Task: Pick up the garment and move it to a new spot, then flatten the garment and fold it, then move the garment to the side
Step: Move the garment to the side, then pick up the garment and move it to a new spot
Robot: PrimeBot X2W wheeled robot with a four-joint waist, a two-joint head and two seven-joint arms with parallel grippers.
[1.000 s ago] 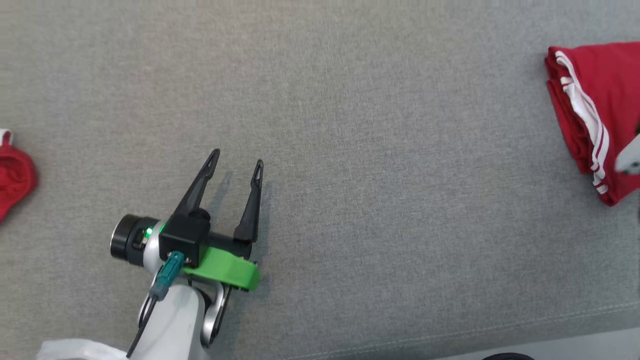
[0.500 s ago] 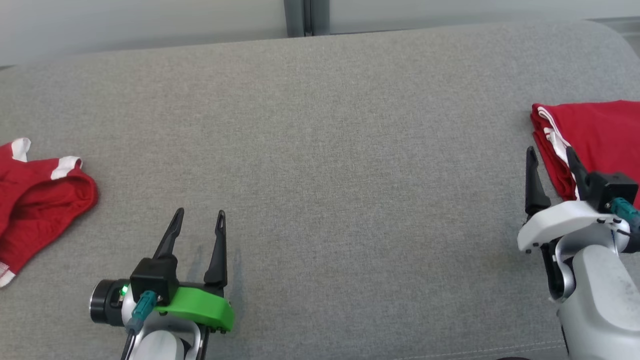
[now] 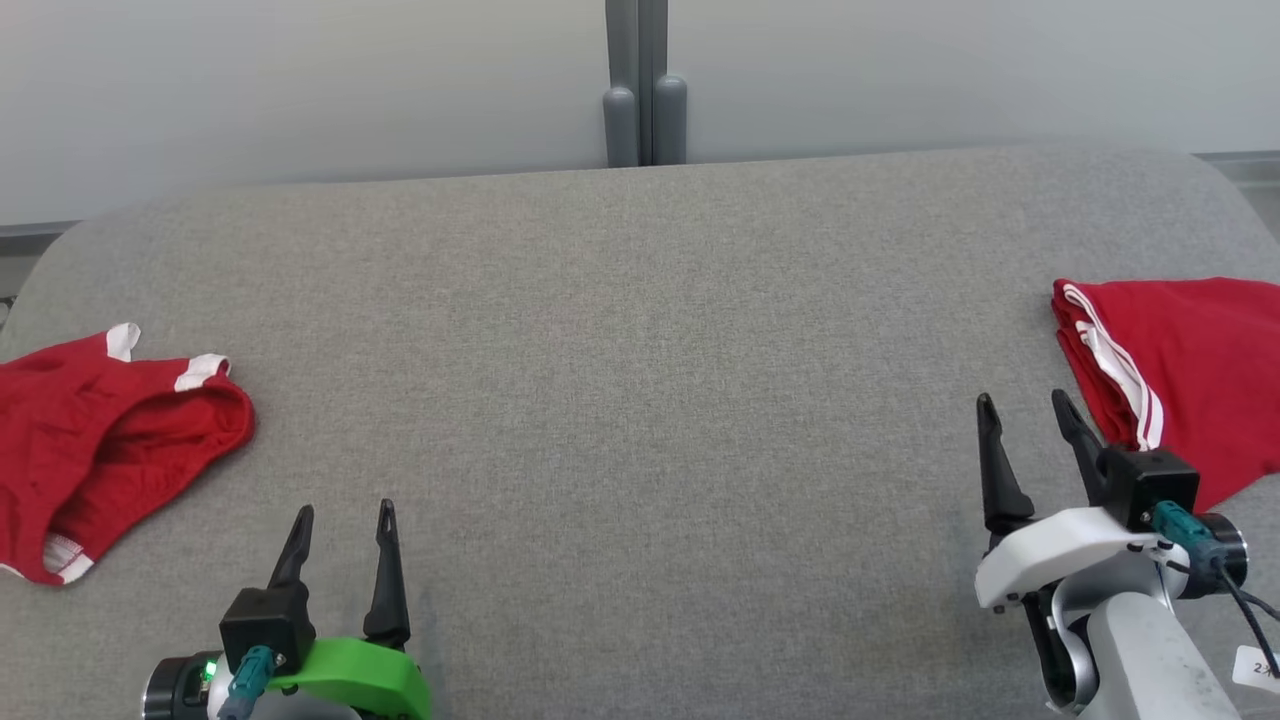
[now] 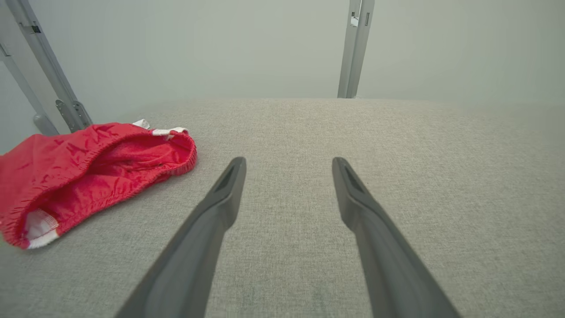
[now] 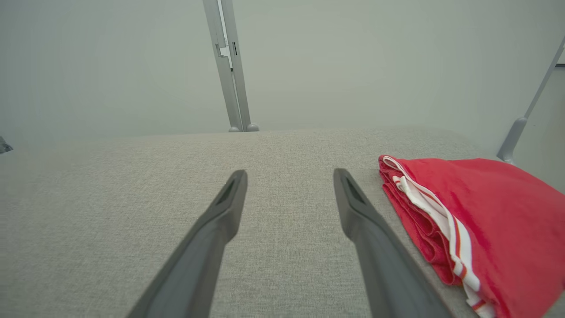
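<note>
grey woven upholstery covers the counter (image 3: 640, 400), which has rounded far corners and runs back to a pale matte wall panel (image 3: 300, 90) split by a grey metal post (image 3: 645, 90).

the crumpled red shorts (image 3: 110, 440) lie at the left edge of the head view, up and to the left of the left claw (image 3: 345, 508) and apart from it, with bare upholstery between them. in the left wrist view they sit to the left of the left finger, clear of it. the folded red garment (image 3: 1200, 370) lies at the right edge, just beside the right claw (image 3: 1022, 398). its striped fold runs close along the claw's outer finger, and i cannot tell whether they touch.

both claws stand wide apart, hold nothing, and point toward the top of the frame. only grey fabric shows between each pair of fingers.

the fingers are long, dark and matte, tapering to slim tips with a narrow slot near each end. the left claw has a bright green housing and the right a white one. the shorts are a soft, rumpled heap with a gathered elastic edge and white trim. the folded garment is a flat, neat stack with white stripes along its near fold.
</note>
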